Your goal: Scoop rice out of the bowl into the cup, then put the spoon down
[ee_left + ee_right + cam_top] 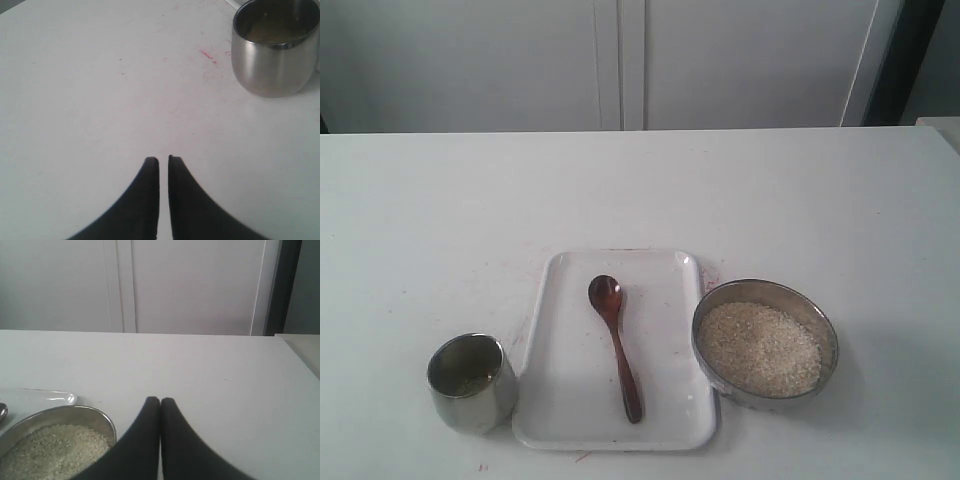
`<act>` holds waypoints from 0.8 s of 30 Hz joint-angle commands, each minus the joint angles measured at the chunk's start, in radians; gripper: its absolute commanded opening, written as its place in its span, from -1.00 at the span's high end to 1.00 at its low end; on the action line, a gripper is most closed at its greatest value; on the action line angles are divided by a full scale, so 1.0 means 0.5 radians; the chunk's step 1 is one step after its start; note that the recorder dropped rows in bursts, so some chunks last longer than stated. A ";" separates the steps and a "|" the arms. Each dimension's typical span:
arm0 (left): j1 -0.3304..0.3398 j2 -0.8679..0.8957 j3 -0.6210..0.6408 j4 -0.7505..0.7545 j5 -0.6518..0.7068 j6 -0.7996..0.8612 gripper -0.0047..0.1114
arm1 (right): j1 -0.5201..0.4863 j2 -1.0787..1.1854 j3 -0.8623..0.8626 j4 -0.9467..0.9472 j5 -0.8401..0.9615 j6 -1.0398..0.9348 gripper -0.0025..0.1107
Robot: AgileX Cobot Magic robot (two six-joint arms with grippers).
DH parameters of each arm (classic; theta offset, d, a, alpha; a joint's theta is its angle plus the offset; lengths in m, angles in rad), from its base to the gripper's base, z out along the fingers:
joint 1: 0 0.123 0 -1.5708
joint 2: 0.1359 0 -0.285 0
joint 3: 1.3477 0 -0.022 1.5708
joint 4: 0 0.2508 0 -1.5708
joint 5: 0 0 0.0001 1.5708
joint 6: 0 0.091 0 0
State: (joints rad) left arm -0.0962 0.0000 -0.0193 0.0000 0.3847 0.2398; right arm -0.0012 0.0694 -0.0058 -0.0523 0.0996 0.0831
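Observation:
The dark wooden spoon (616,345) lies on the white tray (560,420), handle toward the front edge. To its right stands the wide steel bowl (767,290) holding the pale rice (760,348); the bowl (70,415) and rice (55,447) also show in the right wrist view. The small steel cup (472,383) stands left of the tray, with a little rice at its bottom (272,31). Neither gripper appears in the exterior view. My left gripper (163,161) hovers over bare table with only a thin slit between its fingers, holding nothing. My right gripper (160,401) is shut and empty beside the bowl.
The white table (640,190) stretches back to pale cabinet doors (620,60). Faint red marks (207,55) stain the tabletop near the cup. The table's right edge (300,357) shows in the right wrist view.

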 commanded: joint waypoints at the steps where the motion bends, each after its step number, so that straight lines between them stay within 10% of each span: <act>1: -0.010 0.000 0.018 -0.011 0.099 -0.011 0.67 | -0.019 -0.136 0.012 -0.016 0.118 -0.030 0.96; 24: -0.010 0.000 0.018 -0.011 0.099 -0.011 0.67 | -0.023 -0.139 0.012 0.002 0.502 -0.040 0.96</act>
State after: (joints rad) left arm -0.0962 0.0000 -0.0193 0.0000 0.3847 0.2398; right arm -0.0068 0.0052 -0.0018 -0.0502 0.3485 0.0750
